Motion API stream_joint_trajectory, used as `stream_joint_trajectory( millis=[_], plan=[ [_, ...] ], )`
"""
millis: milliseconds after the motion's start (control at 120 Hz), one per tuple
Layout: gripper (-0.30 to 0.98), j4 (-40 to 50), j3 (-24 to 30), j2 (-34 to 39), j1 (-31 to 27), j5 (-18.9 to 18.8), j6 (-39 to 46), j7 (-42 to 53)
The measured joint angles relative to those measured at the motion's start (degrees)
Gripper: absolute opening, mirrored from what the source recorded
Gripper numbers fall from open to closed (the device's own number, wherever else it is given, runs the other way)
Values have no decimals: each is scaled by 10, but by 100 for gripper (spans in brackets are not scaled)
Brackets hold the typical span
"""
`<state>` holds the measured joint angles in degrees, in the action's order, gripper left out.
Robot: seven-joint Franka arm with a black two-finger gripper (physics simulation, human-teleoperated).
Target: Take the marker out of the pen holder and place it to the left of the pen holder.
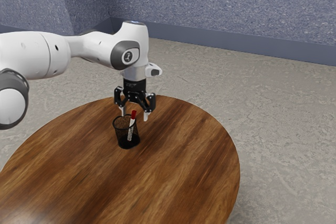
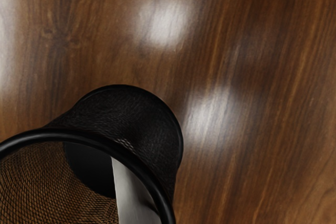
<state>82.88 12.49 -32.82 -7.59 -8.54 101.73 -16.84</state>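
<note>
While the red-capped white marker (image 1: 131,128) leans in the black mesh cup (image 1: 121,137), the wide-spread black two-finger gripper (image 1: 135,114) must, I'd judge, begin the pickup by straddling it.

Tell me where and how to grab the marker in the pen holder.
I'd come from above and close the fingers on opposite sides of the marker's red end. It stands above the rim of the pen holder, whose mesh surrounds the lower part. The marker leans, so a matching tilt may help.
</note>
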Motion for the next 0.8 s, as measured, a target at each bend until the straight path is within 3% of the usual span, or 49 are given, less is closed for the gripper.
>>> stream_joint_trajectory(
  millis=[183,383,600,800],
  plan=[
    [25,2,0,3,-2,1,3,-1],
    [3,7,1,7,-8,2,3,-4],
    [-4,8,1,13,-16,0,1,-8],
    [-6,45,-1,85,-39,-3,-6,-11]
  ],
)
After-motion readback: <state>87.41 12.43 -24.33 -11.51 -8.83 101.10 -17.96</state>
